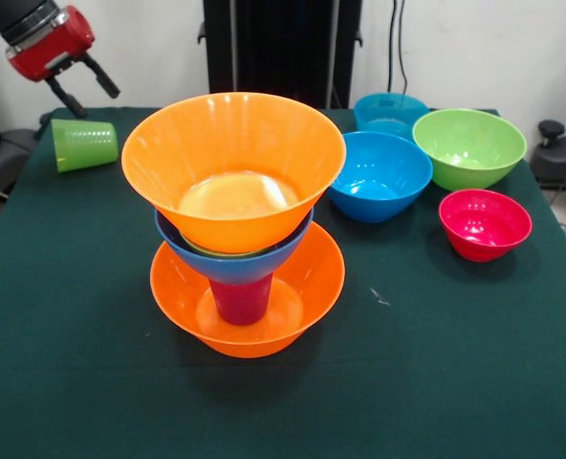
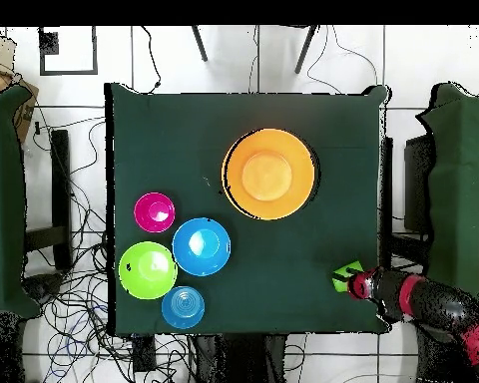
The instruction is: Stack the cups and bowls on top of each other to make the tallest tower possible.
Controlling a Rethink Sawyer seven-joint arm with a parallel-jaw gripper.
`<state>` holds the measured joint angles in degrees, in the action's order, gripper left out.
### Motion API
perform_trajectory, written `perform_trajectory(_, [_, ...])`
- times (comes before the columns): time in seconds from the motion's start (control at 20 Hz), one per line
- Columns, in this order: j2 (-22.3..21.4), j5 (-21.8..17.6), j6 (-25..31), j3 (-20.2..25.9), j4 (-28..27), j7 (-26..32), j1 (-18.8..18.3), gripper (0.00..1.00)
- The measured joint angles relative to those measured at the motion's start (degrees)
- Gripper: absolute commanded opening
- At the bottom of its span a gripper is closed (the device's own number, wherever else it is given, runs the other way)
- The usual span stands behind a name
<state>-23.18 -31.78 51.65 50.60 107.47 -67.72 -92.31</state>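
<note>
Hovering above the worktop's [image 1: 63, 382] far corner, the fingers [image 1: 84, 83] stand spread open and hold nothing. Just below them the green cup [image 1: 84, 144] lies on its side. Well apart from them stands the tower [image 1: 235, 229]: orange bowl, purple cup, blue bowl, orange bowl on top. Farther beyond it sit the loose bowls [image 1: 379, 176], blue, teal, green and red.

wall [image 1: 474, 48]: white | floor [image 2: 164, 60]: tiled (cables strewn) | table [image 1: 73, 382]: green cloth
</note>
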Motion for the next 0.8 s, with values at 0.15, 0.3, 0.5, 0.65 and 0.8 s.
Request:
perform_trajectory(0.15, [-0.28, 1.62, 0.45, 0.17, 0.07, 0.0, -0.04, 1.0])
perform_trajectory(0.3, [-1.24, 5.08, 2.29, 0.92, 0.41, 0.0, -0.13, 1.0])
perform_trajectory(0.5, [-2.65, 8.8, 5.88, 1.99, 0.51, 0.0, -0.08, 1.0])
perform_trajectory(0.65, [-3.34, 10.15, 7.27, 2.5, 0.54, 0.0, -0.06, 1.0])
perform_trajectory(0.8, [-3.53, 10.77, 7.56, 2.82, 0.6, 0.0, -0.06, 1.0])
